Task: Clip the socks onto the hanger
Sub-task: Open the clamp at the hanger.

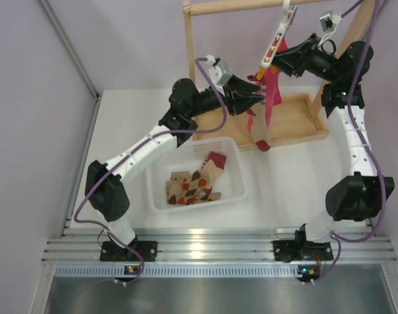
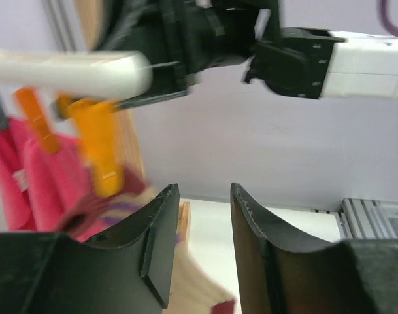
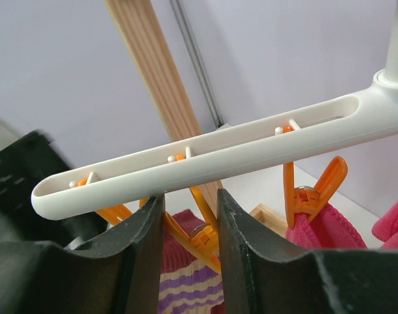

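Observation:
The white hanger (image 1: 281, 29) hangs from the wooden rack's top rail. A beige sock with purple stripes (image 1: 260, 134) and pink cloth (image 1: 273, 98) hang from its orange clips. My right gripper (image 1: 276, 63) is up at the bar; in the right wrist view its fingers (image 3: 189, 196) stand apart on either side of an orange clip (image 3: 215, 239) that grips the striped sock (image 3: 185, 288) under the hanger (image 3: 251, 147). My left gripper (image 1: 256, 98) is beside the hanging socks, open and empty (image 2: 204, 188); the view is blurred. More socks (image 1: 193, 186) lie in the basket.
The white basket (image 1: 234, 196) sits mid-table below the left arm. The wooden rack's base tray (image 1: 297, 124) and left post (image 1: 187, 39) stand at the back. Purple walls close in the left and rear. In the left wrist view the right arm (image 2: 316, 55) is close above.

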`<state>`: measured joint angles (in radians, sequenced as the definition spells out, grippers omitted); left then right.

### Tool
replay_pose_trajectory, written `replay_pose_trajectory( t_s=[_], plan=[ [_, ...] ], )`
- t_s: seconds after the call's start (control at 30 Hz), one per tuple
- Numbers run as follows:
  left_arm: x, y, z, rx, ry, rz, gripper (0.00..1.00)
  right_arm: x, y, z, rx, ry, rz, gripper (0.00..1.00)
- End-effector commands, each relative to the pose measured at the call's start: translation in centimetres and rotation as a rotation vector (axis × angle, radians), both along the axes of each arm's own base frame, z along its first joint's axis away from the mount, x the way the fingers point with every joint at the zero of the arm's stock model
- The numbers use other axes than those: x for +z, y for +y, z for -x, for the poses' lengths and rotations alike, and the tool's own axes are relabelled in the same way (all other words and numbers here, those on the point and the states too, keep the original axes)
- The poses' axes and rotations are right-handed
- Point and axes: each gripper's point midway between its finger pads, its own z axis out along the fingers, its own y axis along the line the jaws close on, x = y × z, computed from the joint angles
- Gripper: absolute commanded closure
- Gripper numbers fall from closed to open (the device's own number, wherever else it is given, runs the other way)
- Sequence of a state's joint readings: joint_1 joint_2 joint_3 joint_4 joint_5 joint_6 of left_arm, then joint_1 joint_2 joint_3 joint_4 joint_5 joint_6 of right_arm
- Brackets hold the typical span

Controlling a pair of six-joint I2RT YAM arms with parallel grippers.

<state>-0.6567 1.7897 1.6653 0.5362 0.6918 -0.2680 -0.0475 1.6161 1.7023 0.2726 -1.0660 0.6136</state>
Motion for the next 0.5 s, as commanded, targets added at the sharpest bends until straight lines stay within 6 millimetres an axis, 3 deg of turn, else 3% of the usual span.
replay_pose_trajectory(
  t_s=[0.0,0.07,0.1,0.13,0.3,0.47],
  plan=[
    [3.1,-0.1,3.8,0.142,-0.274,-0.027,0.58,0.8,-0.8,-1.2,-0.2,0.058,-0.023,1.0],
    [2.9,-0.7,3.9,0.2,-0.254,-0.019,0.58,1.0,-0.8,-0.7,-0.231,0.068,-0.025,1.0],
    [3.1,-0.7,3.7,0.226,-0.251,-0.01,0.58,0.9,0.5,-0.5,-0.225,0.079,-0.029,1.0],
    [3.1,-1.1,3.6,0.244,-0.241,0.003,0.57,1.1,0.4,-0.4,-0.247,0.084,-0.034,1.0],
    [4.2,-1.3,1.3,0.372,-0.22,0.071,0.53,0.1,0.7,-0.9,-0.366,0.167,-0.076,1.0],
    [4.9,-1.2,-1.8,0.506,-0.169,0.131,0.5,0.1,1.4,-0.6,-0.372,0.234,-0.149,1.0]
  ],
)
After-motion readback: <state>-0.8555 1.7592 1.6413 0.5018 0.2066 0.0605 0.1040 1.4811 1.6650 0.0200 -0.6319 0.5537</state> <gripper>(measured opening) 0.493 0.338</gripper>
